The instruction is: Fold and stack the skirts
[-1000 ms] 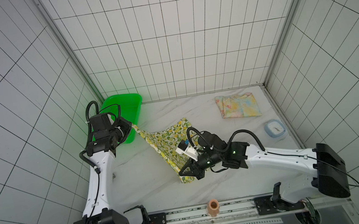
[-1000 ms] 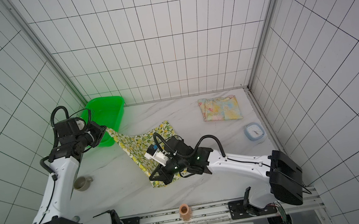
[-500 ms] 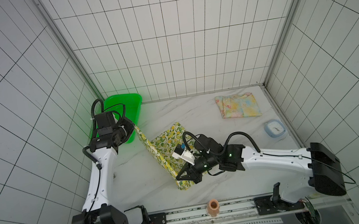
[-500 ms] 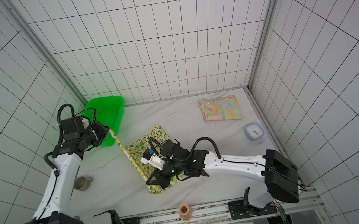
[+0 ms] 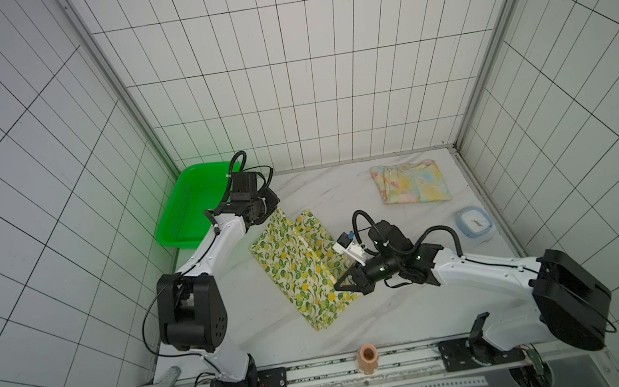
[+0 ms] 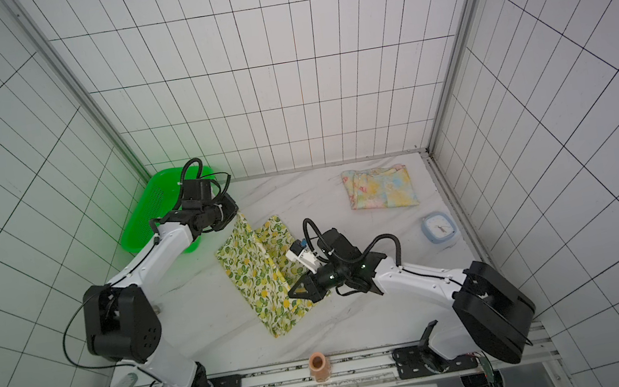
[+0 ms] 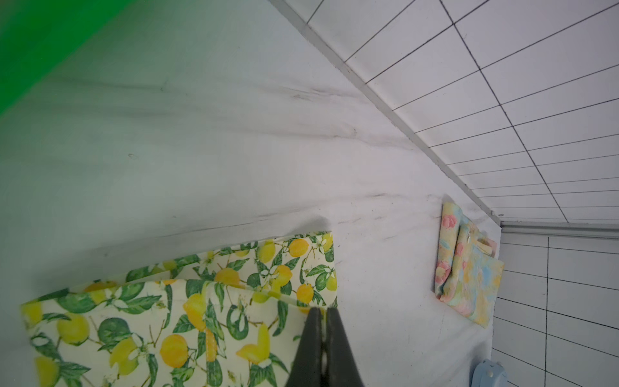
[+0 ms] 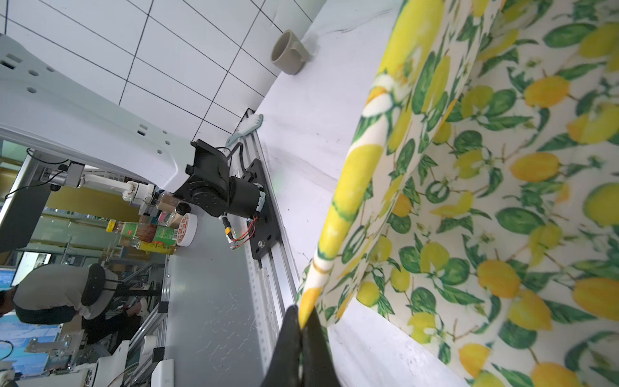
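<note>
The lemon-print skirt (image 5: 302, 267) (image 6: 258, 278) lies doubled over in the middle of the marble table, a lifted fold running along its right side. My left gripper (image 5: 275, 210) (image 6: 237, 214) is shut on its far corner; the left wrist view shows the black tips (image 7: 323, 310) pinching the hem of the lemon skirt (image 7: 167, 318). My right gripper (image 5: 337, 285) (image 6: 292, 292) is shut on the near right edge, and in the right wrist view its tips (image 8: 301, 315) clamp the raised fold of the skirt (image 8: 502, 201). The pastel flowered skirt (image 5: 411, 182) (image 6: 380, 187) (image 7: 469, 268) lies folded at the back right.
A green basket (image 5: 192, 209) (image 6: 151, 215) stands at the back left beside the left arm. A pale blue clock (image 5: 474, 223) (image 6: 439, 229) sits by the right wall. A grey mug (image 8: 289, 52) is at the table's left side. A peach cylinder (image 5: 368, 358) rests on the front rail.
Both grippers have carried the held edge of the lemon skirt to the right, laying the cloth over itself. The skirt, earlier stretched between them, now lies as a narrower doubled strip.
</note>
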Controlling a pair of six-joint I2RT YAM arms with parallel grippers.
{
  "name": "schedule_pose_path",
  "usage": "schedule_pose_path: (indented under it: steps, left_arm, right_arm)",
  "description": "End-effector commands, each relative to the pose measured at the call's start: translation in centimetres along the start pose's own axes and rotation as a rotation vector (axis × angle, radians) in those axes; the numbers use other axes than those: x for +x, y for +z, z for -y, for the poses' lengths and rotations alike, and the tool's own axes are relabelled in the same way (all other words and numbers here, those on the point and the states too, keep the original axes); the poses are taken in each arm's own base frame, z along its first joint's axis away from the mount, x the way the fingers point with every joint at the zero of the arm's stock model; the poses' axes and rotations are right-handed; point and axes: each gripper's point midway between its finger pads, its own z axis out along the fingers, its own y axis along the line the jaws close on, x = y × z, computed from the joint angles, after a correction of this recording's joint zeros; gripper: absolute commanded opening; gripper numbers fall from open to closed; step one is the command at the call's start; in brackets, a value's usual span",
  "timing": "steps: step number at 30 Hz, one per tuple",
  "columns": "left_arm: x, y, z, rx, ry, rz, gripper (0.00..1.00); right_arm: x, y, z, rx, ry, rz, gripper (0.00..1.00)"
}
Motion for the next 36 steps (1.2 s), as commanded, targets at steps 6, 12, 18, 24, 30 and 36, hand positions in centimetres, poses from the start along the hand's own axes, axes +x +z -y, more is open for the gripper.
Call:
schedule_pose_path:
  steps: [6,12,18,24,30,36]
  left_arm:
    - [-3.9,4.2,4.5,0.068,0.004,0.145,0.0]
    - [-3.2,7.1,5.1,0.068,0.0,0.122,0.0]
    - [-2.3,9.7,5.5,0.078,0.0,0.095,0.0]
    - [-1.1,11.8,6.6,0.105,0.008,0.085,0.0]
    - [0.0,13.9,7.4,0.118,0.002,0.061,0.0]
    - [0.4,15.3,8.0,0.13,-0.009,0.049,0.0]
  right_arm:
    - [4.8,-1.3,1.6,-0.077,0.135,-0.083,0.0]
    - [5.0,-2.2,3.9,-0.057,0.201,-0.066,0.0]
    - [5.5,-2.3,5.8,-0.044,0.249,-0.072,0.0]
    - [6.0,-2.5,7.3,-0.026,0.287,-0.073,0.0]
    - [6.1,-2.9,8.7,0.001,0.327,-0.058,0.0]
    - [6.5,-2.9,9.9,0.017,0.366,-0.06,0.0]
